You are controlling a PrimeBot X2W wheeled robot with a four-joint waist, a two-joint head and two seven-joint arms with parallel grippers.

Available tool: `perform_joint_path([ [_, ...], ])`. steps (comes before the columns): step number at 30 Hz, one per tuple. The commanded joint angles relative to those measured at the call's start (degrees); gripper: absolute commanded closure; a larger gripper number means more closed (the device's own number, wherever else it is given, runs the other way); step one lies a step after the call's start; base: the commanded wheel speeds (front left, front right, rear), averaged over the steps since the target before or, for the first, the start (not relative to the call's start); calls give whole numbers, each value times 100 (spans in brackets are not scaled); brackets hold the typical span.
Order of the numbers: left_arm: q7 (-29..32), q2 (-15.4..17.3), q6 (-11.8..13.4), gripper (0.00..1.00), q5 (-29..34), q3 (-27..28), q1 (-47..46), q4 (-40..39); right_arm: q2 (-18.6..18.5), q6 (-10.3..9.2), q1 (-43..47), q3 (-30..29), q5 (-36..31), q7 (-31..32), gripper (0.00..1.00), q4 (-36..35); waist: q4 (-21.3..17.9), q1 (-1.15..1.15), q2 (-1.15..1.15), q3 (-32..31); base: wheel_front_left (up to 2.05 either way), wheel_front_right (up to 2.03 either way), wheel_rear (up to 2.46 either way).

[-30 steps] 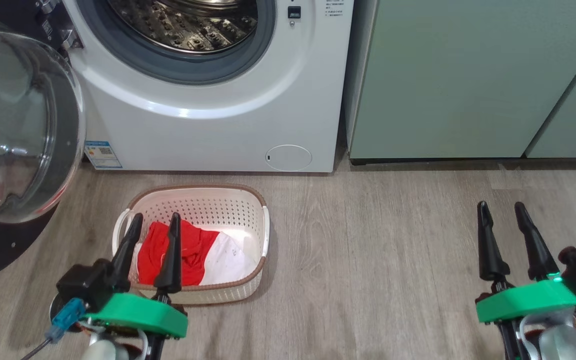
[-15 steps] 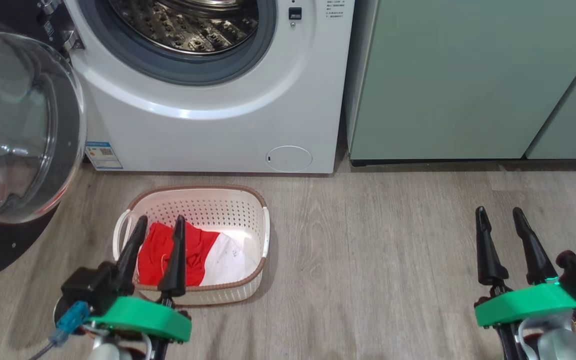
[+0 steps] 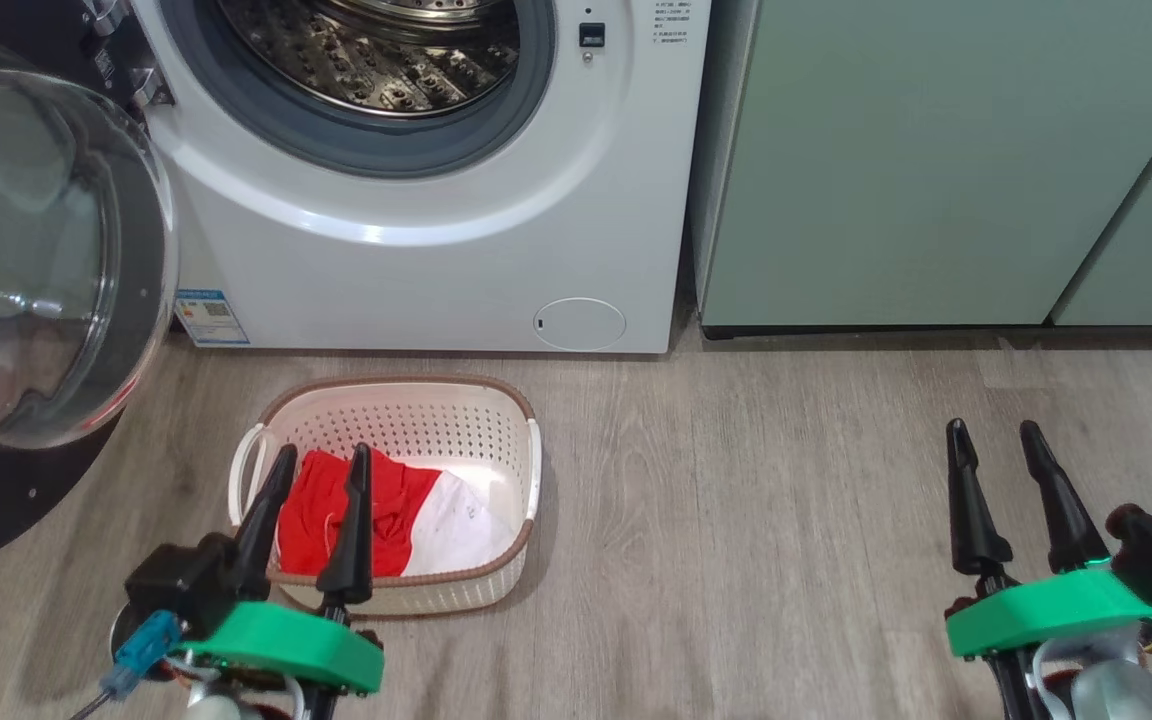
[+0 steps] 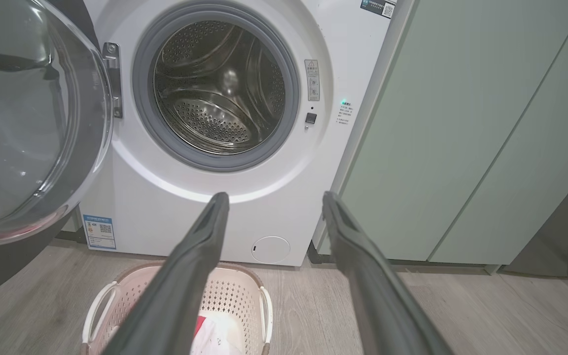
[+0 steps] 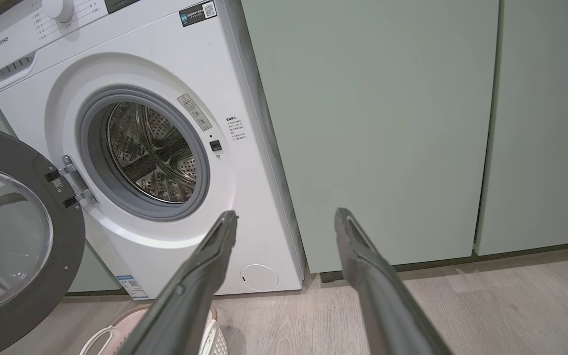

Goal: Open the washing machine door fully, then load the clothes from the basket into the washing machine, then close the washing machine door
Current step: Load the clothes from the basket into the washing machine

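Left hand point(image 3: 324, 452), spread and empty, hangs over the near rim of the basket point(image 3: 446, 572), with the clothes point(image 3: 401, 505) below its fingers. Right hand point(image 3: 992, 428), spread too, sits well right of the basket.

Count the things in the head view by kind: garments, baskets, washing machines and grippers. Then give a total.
Garments: 2 (bright red fabric garment, thin white garment)
Baskets: 1 (cream perforated plastic basket)
Washing machines: 1 (white front-loading washing machine)
Grippers: 2 (left gripper, right gripper)
Total: 6
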Motion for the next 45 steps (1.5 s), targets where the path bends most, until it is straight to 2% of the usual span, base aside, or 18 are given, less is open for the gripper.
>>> perform_joint_path([
  [1,-28,50,24,0,49,164,-196,-197,-20,1,-174,169,15,-53,0,-160,1,0,0,-4,0,0,0],
  [13,-28,50,-133,0,1,134,-180,-361,-19,1,-201,175,3,-53,0,-129,11,0,0,21,29,-29,0],
  [25,-28,50,-130,0,-41,132,-209,-338,-19,1,-224,157,7,-53,0,-112,69,0,0,29,174,-174,0],
  [31,-28,50,130,0,-58,161,-220,-250,-19,1,-231,171,14,-53,0,-95,88,0,0,35,190,-190,0],
  [45,-28,50,254,0,124,88,-209,-179,-19,1,-241,193,42,-53,0,-165,87,0,0,37,55,-55,0],
])
